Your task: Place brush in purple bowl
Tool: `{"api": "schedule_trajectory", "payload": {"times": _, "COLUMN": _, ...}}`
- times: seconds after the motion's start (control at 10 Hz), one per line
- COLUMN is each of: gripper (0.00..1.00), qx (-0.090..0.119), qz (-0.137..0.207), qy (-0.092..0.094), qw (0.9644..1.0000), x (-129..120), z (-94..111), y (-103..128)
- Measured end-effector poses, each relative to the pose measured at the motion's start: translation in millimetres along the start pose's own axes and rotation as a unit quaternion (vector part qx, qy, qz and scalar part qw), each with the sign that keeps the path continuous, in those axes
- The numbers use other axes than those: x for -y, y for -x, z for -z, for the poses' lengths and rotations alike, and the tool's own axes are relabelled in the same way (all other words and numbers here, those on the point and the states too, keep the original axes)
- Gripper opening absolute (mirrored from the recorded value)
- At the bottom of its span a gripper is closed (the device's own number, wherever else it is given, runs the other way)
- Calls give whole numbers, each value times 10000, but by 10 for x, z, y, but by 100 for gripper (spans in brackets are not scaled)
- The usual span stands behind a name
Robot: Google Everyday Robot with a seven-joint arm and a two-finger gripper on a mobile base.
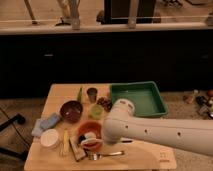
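The purple bowl (71,111) stands on the left half of the wooden table (150,155), empty as far as I can see. The white and dark thing at the orange bowl (89,129) is part of my gripper. Its black tip (125,141) shows past my arm. My white arm reaches in from the right. My gripper (95,141) is at the arm's end, low over the orange bowl and mostly hidden by the arm. It is to the right of and nearer than the purple bowl.
A green tray (137,97) sits at the back right. A small white bowl (50,137), blue cloth (46,124), yellow item (65,142) and silver fork (107,155) lie near the front. A green cup (95,111) and brown cup (92,93) stand behind the orange bowl.
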Motion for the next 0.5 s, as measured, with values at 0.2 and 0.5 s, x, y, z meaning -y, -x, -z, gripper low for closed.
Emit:
{"api": "schedule_trajectory", "payload": {"times": 0.2, "gripper": 5, "qx": -29, "qz": -1, "qy": -130, "qw": 9999, "x": 103, "z": 32, "y": 10}}
{"api": "schedule_trajectory", "payload": {"times": 0.5, "gripper": 0, "qx": -42, "qz": -41, "qy": -371, "qw": 9993, "x": 448, "z": 30, "y": 16}}
